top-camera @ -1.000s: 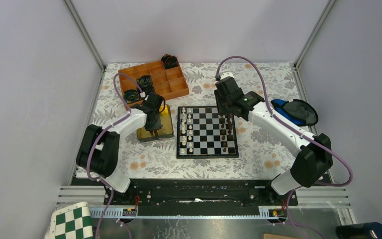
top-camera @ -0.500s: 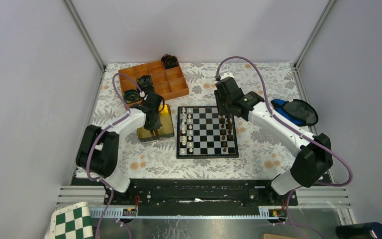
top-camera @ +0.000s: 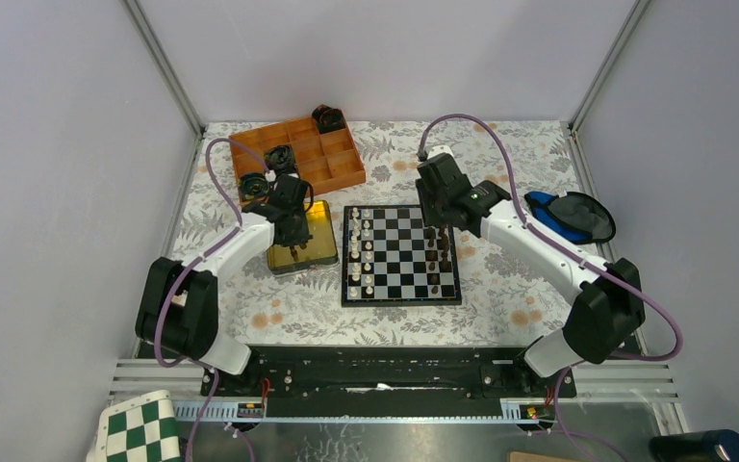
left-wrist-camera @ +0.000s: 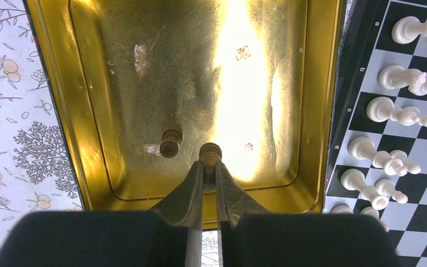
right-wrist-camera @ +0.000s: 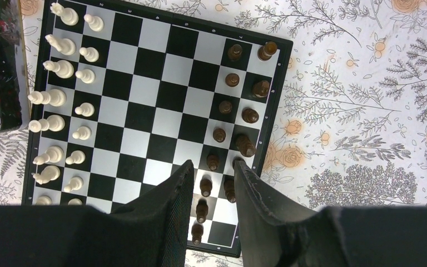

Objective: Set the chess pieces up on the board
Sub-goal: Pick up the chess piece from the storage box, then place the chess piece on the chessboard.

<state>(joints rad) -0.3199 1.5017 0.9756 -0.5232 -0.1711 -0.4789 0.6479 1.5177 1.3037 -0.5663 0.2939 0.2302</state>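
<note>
The board lies mid-table, white chess pieces in its two left columns and dark brown ones in its two right columns. In the left wrist view my left gripper is shut on a brown chess piece inside the gold tin. A second brown piece lies just left of it on the tin floor. My right gripper hangs open above the dark pieces near the board's right edge and holds nothing.
The gold tin lies just left of the board. An orange compartment tray with black coiled objects stands behind it. A blue and black object lies at the right, and a green-and-white checkered sheet at the bottom left.
My left gripper has closed on the brown piece in the tin, and the left arm's elbow has shifted a little to the left. The right arm has not moved.
</note>
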